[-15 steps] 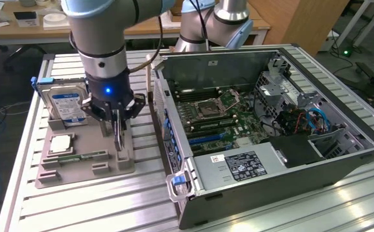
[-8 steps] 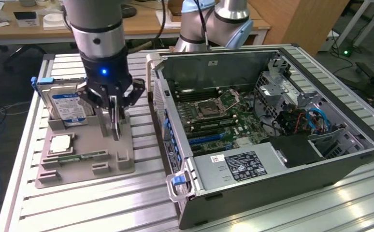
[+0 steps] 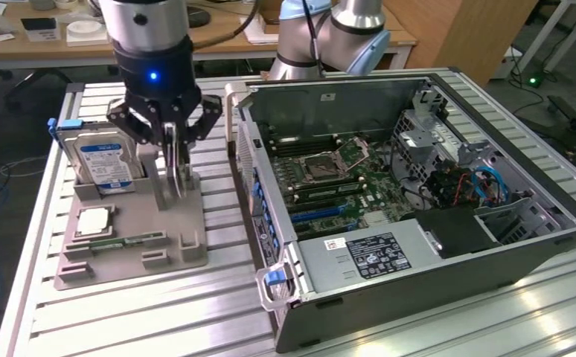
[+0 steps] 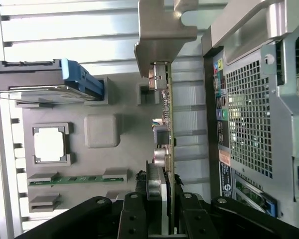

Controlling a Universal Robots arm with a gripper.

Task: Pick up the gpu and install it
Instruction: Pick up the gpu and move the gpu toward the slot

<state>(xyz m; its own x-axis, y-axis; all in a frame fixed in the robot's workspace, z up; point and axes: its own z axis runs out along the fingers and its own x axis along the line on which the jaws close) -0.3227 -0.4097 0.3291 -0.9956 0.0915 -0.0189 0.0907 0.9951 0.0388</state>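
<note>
The gpu [image 3: 177, 182] hangs on edge over the grey parts tray [image 3: 184, 249], on the exterior view's left, beside the open computer case [image 3: 526, 245]. My gripper [image 3: 175, 160] is shut on the card's upper edge, one finger on each face. In the wrist view the gpu [image 4: 167, 124] is seen edge-on: a thin green board with components, its grey cooler between my fingers [image 4: 132, 214], and its silver end bracket [image 4: 162, 35] at the far end. Whether the card's lower edge still touches the tray I cannot tell.
The tray also holds an upright hard drive with a blue label [image 3: 104, 163], a square processor [image 3: 91, 221] and a narrow memory stick [image 3: 129, 240]. The case lies open with its motherboard [image 3: 333, 175] exposed. Everything stands on a slatted aluminium table [image 3: 149, 320].
</note>
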